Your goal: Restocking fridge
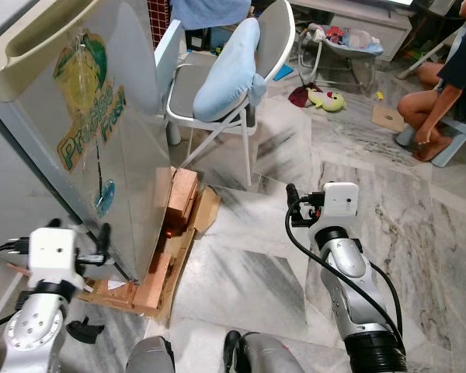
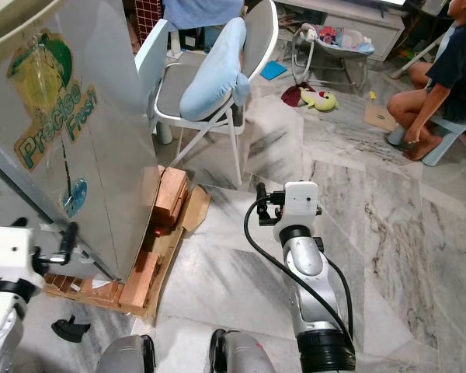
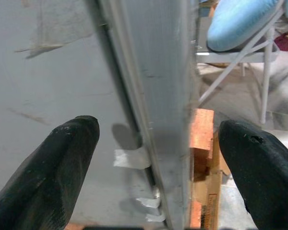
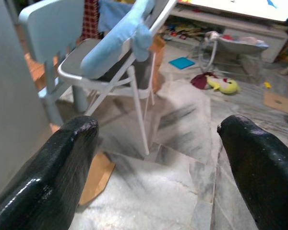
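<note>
A silver fridge [image 1: 101, 116] with a green "Precise Fresh" sticker stands at the left on wooden blocks [image 1: 182, 194]. My left gripper [image 1: 79, 230] is low down at the fridge's near corner. In the left wrist view it [image 3: 158, 129] is open, its fingers [image 3: 53, 167] wide apart on either side of the fridge's vertical edge and the dark seam beside it. My right gripper [image 1: 294, 197] hangs over the marble floor to the right of the fridge. It [image 4: 158, 129] is open, holds nothing and points towards the chair.
A white folding chair [image 1: 233, 78] with a light blue cushion stands just behind the fridge. Cardboard [image 1: 206, 208] lies by the blocks and a small black object [image 1: 84, 330] by my left foot. A person [image 1: 443, 85] sits at the far right; a toy [image 1: 326, 99] lies beyond.
</note>
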Tool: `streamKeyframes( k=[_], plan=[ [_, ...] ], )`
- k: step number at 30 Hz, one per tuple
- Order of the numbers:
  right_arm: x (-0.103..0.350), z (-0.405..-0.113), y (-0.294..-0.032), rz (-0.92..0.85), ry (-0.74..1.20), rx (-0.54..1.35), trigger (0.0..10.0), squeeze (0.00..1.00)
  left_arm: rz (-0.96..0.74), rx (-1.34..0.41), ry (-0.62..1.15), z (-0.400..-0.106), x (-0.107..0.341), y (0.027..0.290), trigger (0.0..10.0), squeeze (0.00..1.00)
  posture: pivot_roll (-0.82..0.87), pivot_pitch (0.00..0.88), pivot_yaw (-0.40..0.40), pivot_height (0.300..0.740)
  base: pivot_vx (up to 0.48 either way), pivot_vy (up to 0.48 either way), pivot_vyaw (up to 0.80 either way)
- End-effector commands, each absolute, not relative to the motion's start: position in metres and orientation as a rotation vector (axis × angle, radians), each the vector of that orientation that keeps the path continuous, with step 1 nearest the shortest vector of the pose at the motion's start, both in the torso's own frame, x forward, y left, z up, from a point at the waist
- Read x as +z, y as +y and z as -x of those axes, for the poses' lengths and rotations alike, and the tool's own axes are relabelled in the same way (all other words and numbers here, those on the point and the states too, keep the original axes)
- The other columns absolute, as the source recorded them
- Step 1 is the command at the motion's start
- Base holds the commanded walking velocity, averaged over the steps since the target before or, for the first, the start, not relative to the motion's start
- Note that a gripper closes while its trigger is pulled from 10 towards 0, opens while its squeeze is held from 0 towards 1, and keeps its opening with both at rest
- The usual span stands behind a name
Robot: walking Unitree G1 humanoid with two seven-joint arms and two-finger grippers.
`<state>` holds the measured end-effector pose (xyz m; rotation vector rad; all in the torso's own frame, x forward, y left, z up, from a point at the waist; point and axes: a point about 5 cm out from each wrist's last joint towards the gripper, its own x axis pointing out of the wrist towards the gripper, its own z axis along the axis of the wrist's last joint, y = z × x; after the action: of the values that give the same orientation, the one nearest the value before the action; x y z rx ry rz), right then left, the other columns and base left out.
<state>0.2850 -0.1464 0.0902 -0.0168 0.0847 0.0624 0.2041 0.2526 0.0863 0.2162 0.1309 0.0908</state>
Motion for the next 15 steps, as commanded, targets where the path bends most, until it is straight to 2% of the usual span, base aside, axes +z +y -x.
streamKeyframes(
  k=[1,6,11,15],
  plan=[
    [0.089,-0.283,-0.149,0.023,0.100,0.069,10.0,0.00,-0.207,0.084,0.133,-0.207,0.087,0.252,10.0,0.00,0.10,0.146,-0.112,0.740,0.000,0.000,0.00],
    [0.091,-0.272,-0.151,0.030,0.126,0.080,10.0,0.00,-0.243,0.090,0.078,-0.224,0.095,0.251,10.0,0.00,0.09,0.144,-0.127,0.740,0.000,0.000,0.00],
    [0.084,-0.243,-0.161,0.030,0.182,0.057,10.0,0.00,-0.256,0.136,0.035,-0.247,0.101,0.251,10.0,0.00,0.05,0.142,-0.133,0.740,0.000,0.000,0.00],
    [0.086,-0.245,-0.169,0.043,0.181,0.034,10.0,0.00,-0.245,0.079,0.019,-0.260,0.104,0.239,10.0,0.00,0.04,0.136,-0.130,0.740,0.000,0.000,0.00]
  ],
)
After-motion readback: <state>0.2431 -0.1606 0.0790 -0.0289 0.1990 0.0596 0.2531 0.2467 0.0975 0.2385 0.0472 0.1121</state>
